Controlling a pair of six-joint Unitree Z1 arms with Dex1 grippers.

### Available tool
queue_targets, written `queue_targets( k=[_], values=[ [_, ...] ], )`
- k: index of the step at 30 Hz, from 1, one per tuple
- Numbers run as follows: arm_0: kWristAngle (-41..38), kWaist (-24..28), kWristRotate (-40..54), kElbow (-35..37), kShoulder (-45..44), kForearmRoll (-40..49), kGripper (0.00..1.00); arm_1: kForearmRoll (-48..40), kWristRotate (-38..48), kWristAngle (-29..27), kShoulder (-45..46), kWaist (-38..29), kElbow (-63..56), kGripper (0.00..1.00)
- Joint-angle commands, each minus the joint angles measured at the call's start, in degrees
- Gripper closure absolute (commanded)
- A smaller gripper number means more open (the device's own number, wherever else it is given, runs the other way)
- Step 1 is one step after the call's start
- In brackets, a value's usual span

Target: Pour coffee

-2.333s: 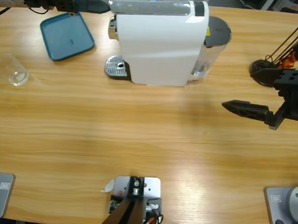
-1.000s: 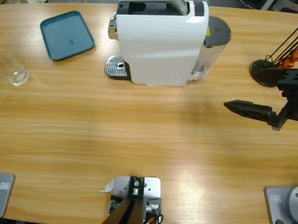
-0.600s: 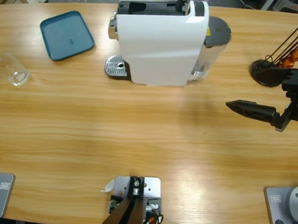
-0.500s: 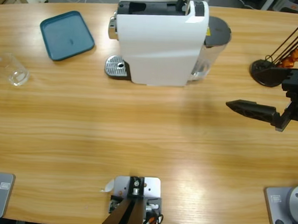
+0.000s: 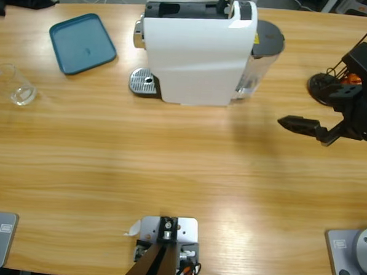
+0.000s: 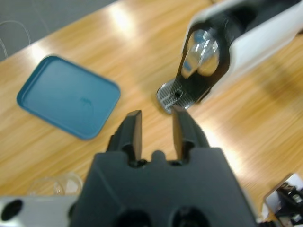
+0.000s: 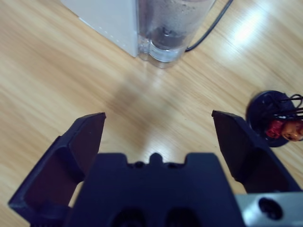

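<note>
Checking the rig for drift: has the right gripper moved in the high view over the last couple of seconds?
Yes. The right gripper has moved down slightly toward the far edge, nearer the black capsule stand, and now looks shorter; the coffee machine stayed put.

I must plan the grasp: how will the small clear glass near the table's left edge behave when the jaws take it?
The clear glass looks thin-walled, so probably fragile and slippery. It seems nearly empty, likely light, so a sideways push could tip it.
</note>
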State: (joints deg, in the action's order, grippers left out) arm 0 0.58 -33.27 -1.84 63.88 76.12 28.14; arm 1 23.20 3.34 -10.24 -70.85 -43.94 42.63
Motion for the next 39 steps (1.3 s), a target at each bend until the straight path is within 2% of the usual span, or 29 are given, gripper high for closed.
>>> queue_targets(
  k=[1,5,7,13,18,21,24,27,29,34,37,39],
  values=[
    [0.29,-0.84,-1.55,-11.7,-6.94,-4.28,0.092,-8.22,7.3,-11.45,10.39,0.78,-5.99,0.0],
    [-0.85,-0.84,-1.67,-18.0,-11.65,-8.48,0.076,-1.91,8.3,-21.63,8.79,1.08,-2.55,0.0],
    [-0.62,-0.75,-1.46,-19.09,-11.95,-8.54,0.086,3.0,10.2,-22.63,4.72,4.67,0.62,0.0],
    [1.17,-0.33,-2.38,-21.14,-12.44,-10.17,0.119,10.41,14.03,-31.23,-6.39,11.59,6.47,0.0],
    [2.44,-0.31,-2.2,-23.57,-14.62,-12.44,0.119,11.35,19.81,-29.71,-6.2,12.81,7.95,0.0],
    [3.19,-0.31,-2.29,-24.36,-14.53,-13.18,0.118,9.89,24.15,-26.06,-3.18,14.21,5.64,0.0],
    [3.19,-0.31,-2.29,-24.68,-14.37,-13.55,0.119,8.3,22.96,-26.2,-3.49,14.79,4.77,0.0],
    [3.19,-0.31,-2.29,-24.82,-14.21,-13.67,0.119,6.42,20.27,-19.08,-4.44,18.15,4.98,0.0],
    [3.19,-0.31,-2.29,-24.85,-13.91,-13.9,0.119,5.76,18.55,-16.53,-4.65,20.07,5.17,0.0],
    [3.19,-0.31,-2.34,-25.03,-14.42,-13.92,0.119,2.7,18.81,-16.46,-1.58,23.58,2.22,0.001],
    [3.19,-0.31,-2.38,-25.12,-14.3,-13.92,0.119,1.47,18.81,-16.11,-0.63,26.69,1.23,0.085],
    [3.19,-0.31,-2.45,-25.22,-14.65,-13.9,0.119,0.71,18.77,-14.61,-0.61,28.64,0.95,0.105]
  ],
)
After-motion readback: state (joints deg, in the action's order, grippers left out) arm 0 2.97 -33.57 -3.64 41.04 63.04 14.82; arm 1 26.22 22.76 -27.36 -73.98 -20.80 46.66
